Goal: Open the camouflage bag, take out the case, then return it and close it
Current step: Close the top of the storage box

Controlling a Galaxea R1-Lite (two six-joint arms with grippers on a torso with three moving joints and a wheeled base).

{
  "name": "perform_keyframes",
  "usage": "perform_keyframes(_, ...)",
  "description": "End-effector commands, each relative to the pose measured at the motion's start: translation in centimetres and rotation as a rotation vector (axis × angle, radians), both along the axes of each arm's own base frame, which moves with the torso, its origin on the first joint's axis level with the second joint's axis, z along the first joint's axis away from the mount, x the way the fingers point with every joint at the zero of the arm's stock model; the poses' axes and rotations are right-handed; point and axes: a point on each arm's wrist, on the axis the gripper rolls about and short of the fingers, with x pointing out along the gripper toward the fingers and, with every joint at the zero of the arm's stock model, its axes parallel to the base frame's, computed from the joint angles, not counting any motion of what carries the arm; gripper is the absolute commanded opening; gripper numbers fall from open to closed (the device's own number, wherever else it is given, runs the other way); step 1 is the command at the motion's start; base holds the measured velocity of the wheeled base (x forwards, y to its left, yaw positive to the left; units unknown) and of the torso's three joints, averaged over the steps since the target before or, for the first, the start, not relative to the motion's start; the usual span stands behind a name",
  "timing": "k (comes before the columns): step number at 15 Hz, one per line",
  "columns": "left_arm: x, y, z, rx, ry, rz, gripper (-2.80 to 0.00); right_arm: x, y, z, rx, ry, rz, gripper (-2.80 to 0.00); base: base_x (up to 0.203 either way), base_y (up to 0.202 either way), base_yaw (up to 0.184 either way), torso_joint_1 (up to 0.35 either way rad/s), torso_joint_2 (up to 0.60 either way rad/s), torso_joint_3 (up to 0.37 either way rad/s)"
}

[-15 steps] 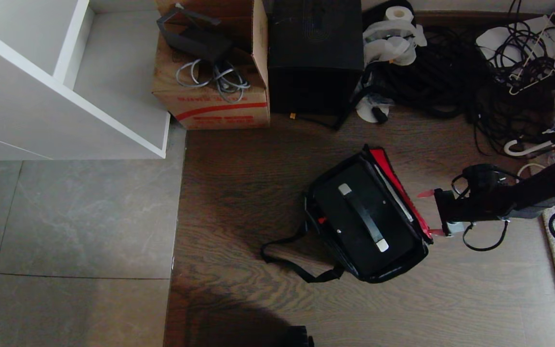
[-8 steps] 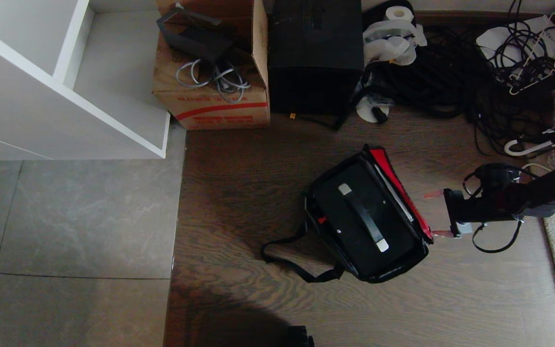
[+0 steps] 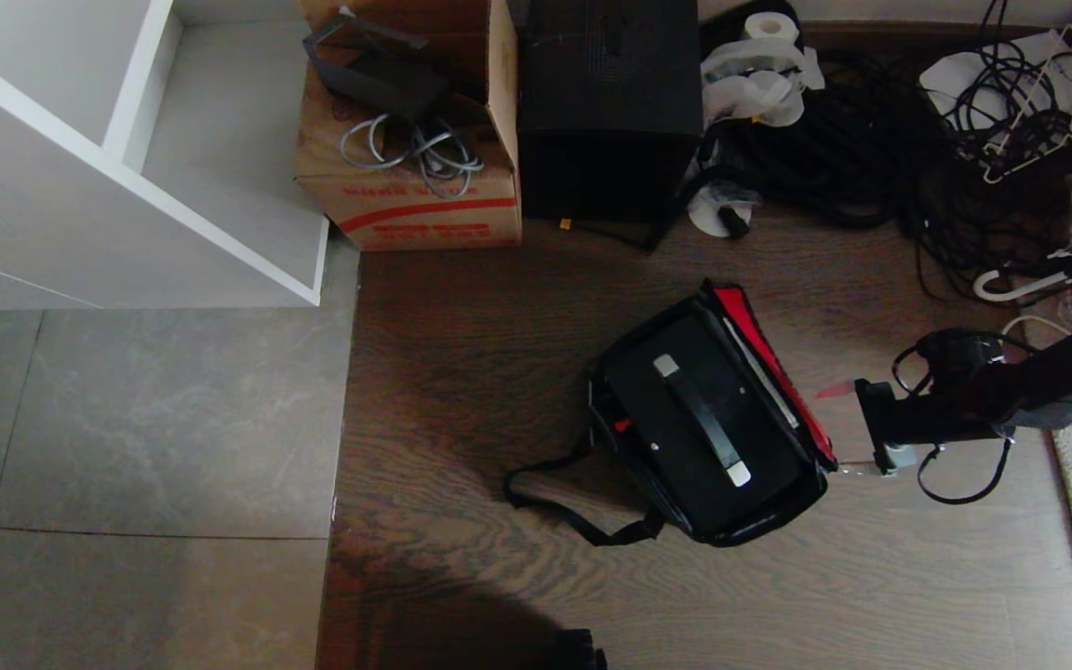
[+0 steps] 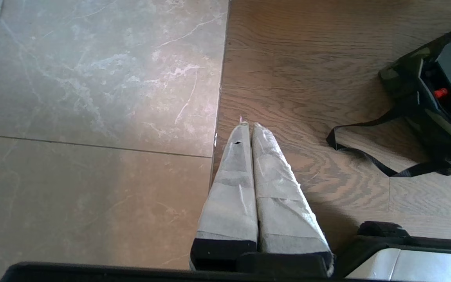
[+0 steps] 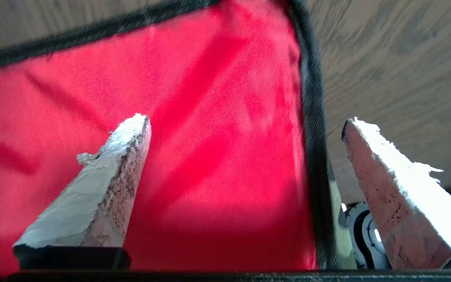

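Red-lined camouflage bag (image 3: 778, 368) lid just beside right gripper (image 3: 836, 430)

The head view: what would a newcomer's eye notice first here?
The camouflage bag lies open on the wooden floor, its red lid lining standing up, with the case inside. Beside the lid, the right gripper hangs open. Behind are a cardboard box and tangled black cables.

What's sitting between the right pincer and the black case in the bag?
The camouflage bag's open lid, red lining showing, stands between the right pincer and the case; the head view shows it, and red lining fills the right wrist view.
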Motion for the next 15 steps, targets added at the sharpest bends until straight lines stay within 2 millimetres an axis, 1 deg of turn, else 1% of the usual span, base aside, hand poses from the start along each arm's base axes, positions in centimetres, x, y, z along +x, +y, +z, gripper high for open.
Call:
perform_keyframes(1, 0.1, 0.0, -0.3, -0.001, 0.008, 0.001, -2.8, 0.7, 0.2, -1.1, 0.011, 0.009, 0.007, 0.0, 0.0, 0.0, 0.0, 0.0, 0.0, 0.0)
perform_keyframes(4, 0.1, 0.0, -0.3, -0.001, 0.01, 0.001, -2.8, 0.9, 0.2, -1.6, 0.043, 0.008, 0.034, 0.0, 0.0, 0.0, 0.0, 0.0, 0.0, 0.0)
perform_keyframes(6, 0.1, 0.0, -0.3, -0.001, 0.008, 0.0, -2.8, 1.0, 0.2, -2.3, 0.053, 0.011, 0.046, 0.0, 0.0, 0.0, 0.0, 0.0, 0.0, 0.0)
perform_keyframes(10, 0.1, 0.0, -0.3, -0.001, 0.01, 0.0, -2.8, 2.5, -0.3, -2.6, 0.036, -0.035, 0.041, 0.0, 0.0, 0.0, 0.0, 0.0, 0.0, 0.0)
perform_keyframes(12, 0.1, 0.0, -0.3, -0.001, 0.01, 0.001, -2.8, 2.9, -0.4, -2.7, 0.019, -0.054, 0.03, 0.0, 0.0, 0.0, 0.0, 0.0, 0.0, 0.0)
perform_keyframes(15, 0.1, 0.0, -0.3, -0.001, 0.01, 0.001, -2.8, 3.2, -0.5, -3.4, 0.005, -0.047, 0.011, 0.0, 0.0, 0.0, 0.0, 0.0, 0.0, 0.0)
